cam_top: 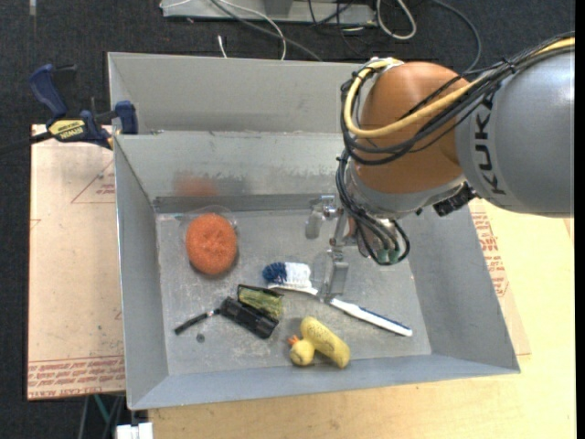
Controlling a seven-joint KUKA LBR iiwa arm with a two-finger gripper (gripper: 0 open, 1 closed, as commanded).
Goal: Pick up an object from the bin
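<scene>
Over the grey bin [137, 245], my gripper [334, 265] hangs low above the middle of the floor; how wide it stands I cannot tell. An orange round scrubber [212, 243] lies well apart to the left and a yellow duck [320, 344] near the front wall. The white-and-blue toothbrush [366, 315] lies just beneath me, so I judge it the likeliest pick.

Place: you're looking at a robotics lab | evidence: KUKA-marked arm [530, 144] at frame right | grey metal bin [137, 263] centre | dark carpet [55, 26] upper left | loose cables [402, 12] along top edge
</scene>
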